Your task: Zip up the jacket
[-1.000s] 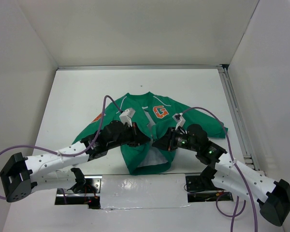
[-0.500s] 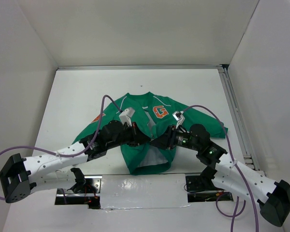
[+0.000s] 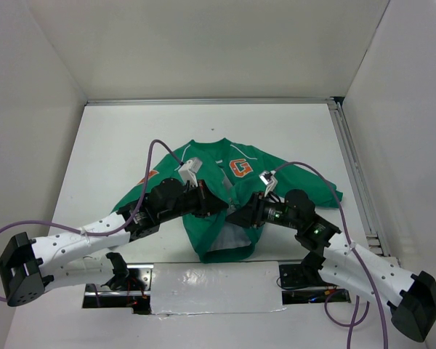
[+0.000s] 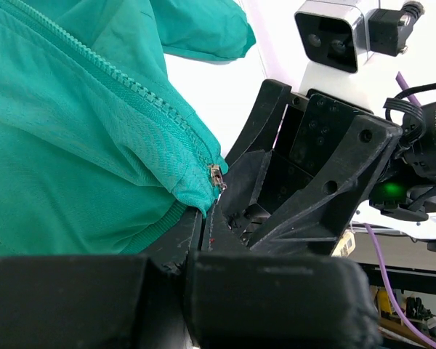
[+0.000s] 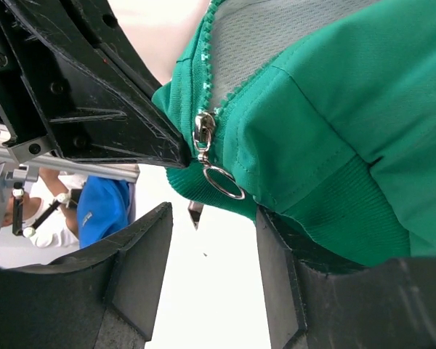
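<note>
The jacket [image 3: 203,234] lay flat on the white surface [image 3: 116,138], collar away from the arm bases, its orange G patch [image 3: 241,169] facing up and an orange sleeve patch [image 3: 147,177] showing on the sleeve spread to the left. Its front was parted toward the hem, with white lining [image 3: 229,243] showing there. Both arms reached in over the lower front, and the left gripper [image 3: 218,207] and right gripper [image 3: 235,216] nearly met just beside each other at the opening. In the left wrist view the left gripper's jaws were drawn almost together, pinching the bottom corner of one front panel where the zipper teeth [image 4: 131,87] ended. In the right wrist view the right gripper's jaws stood apart with bare surface showing between them; the other panel's ribbed hem lay against one finger [image 5: 334,291], and the zipper slider [image 5: 203,129] with its ring pull [image 5: 225,182] hung above the gap, ungrasped
</note>
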